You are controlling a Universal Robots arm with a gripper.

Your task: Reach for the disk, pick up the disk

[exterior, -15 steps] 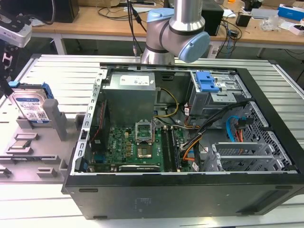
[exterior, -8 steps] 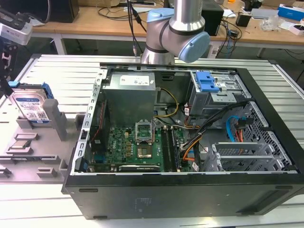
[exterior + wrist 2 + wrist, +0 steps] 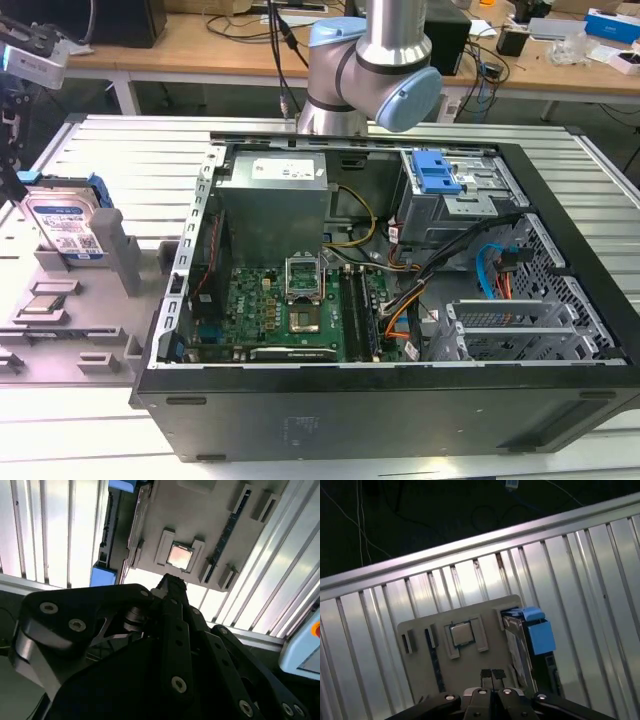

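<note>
The disk (image 3: 68, 226) is a silver hard drive with a white-and-blue label and a blue bracket. It stands on edge in a grey fixture (image 3: 120, 262) at the exterior view's left, outside the computer case. My gripper (image 3: 17, 172) hangs at that view's far left edge, above and just beside the disk, apart from it. In the first wrist view the fingertips (image 3: 492, 674) sit pressed together with nothing between them, and the disk (image 3: 532, 639) lies a short way off to one side. The second wrist view shows the disk (image 3: 121, 527) edge-on beyond the gripper (image 3: 171, 582).
A square silver processor chip (image 3: 461, 634) rests in a pocket of the grey fixture plate (image 3: 420, 680), directly ahead of the fingertips. The open black computer case (image 3: 400, 300) fills the exterior view's middle and right. Ribbed metal table slats (image 3: 580, 570) surround the fixture.
</note>
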